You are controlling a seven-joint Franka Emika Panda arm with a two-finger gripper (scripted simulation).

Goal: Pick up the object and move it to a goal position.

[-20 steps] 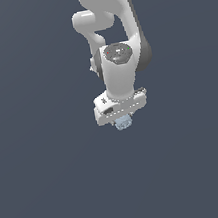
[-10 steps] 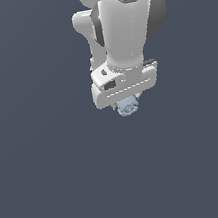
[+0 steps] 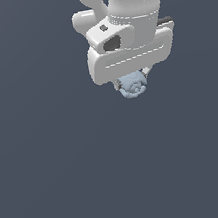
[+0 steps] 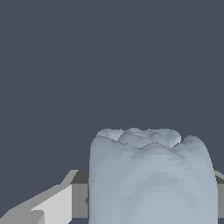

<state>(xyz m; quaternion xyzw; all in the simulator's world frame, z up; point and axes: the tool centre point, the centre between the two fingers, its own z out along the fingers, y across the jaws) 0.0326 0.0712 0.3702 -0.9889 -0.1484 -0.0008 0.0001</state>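
In the exterior view, the arm (image 3: 128, 6) is cut off by the top edge of the frame, so only its lowest links and the hand are seen. The fingers of the gripper (image 3: 131, 80) are almost wholly hidden behind the white hand body, and only the lower part of the object (image 3: 133, 86) is shown below it. In the wrist view, the object (image 4: 153, 179) is cut off by the bottom edge, and one finger (image 4: 52, 205) is cropped at the lower left corner. The other finger is mostly cut off by the right edge.
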